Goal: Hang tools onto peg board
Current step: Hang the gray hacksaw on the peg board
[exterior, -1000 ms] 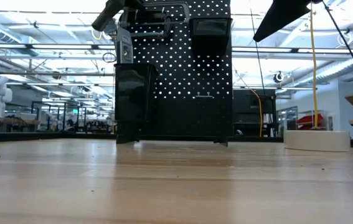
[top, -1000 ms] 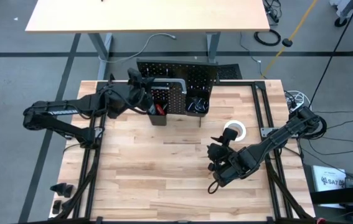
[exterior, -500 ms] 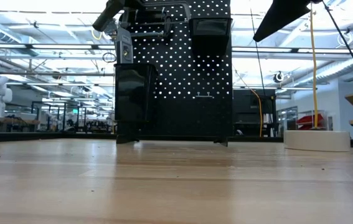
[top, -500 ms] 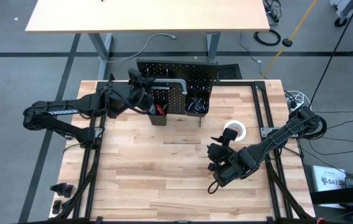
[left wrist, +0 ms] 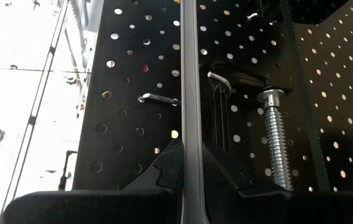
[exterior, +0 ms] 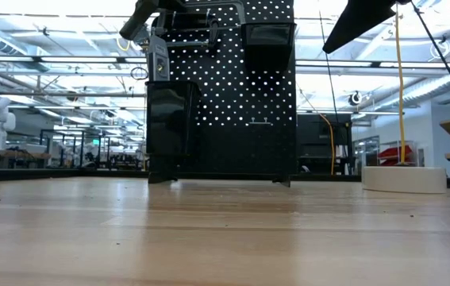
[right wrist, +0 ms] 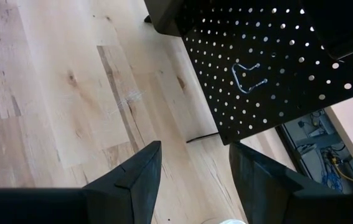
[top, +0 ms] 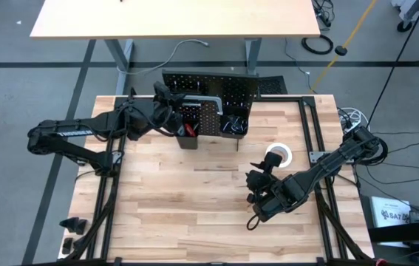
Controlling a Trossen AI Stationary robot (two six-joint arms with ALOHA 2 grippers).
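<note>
Hacksaw (left wrist: 190, 93): grey frame pinched between the left hand's (left wrist: 192, 177) fingers, held up against the top of the peg board (top: 233, 90), just beside a bare hook (left wrist: 159, 99). It doesn't look seated on a hook yet, though I can't tell for sure. C-clamp (left wrist: 269, 124) already hangs right next to it, screw pointing down.

Change over the last second: almost none. Left hand and saw sit in the same spot in the high view; the low view shows only a tiny shift at the board top. My read: fine alignment onto the hook, not a transport move. Release looks close, but the saw needs to catch the hook first or it drops into the bin (top: 188, 133) below.

2 bins on the board already hold small tools. Tape roll (top: 277, 156) sits on the worktop (top: 157, 214), well apart from the board.

Right hand (top: 257, 179) hovers over the worktop just beside the tape roll, fingers spread, holding nothing. Likely next pick.
</note>
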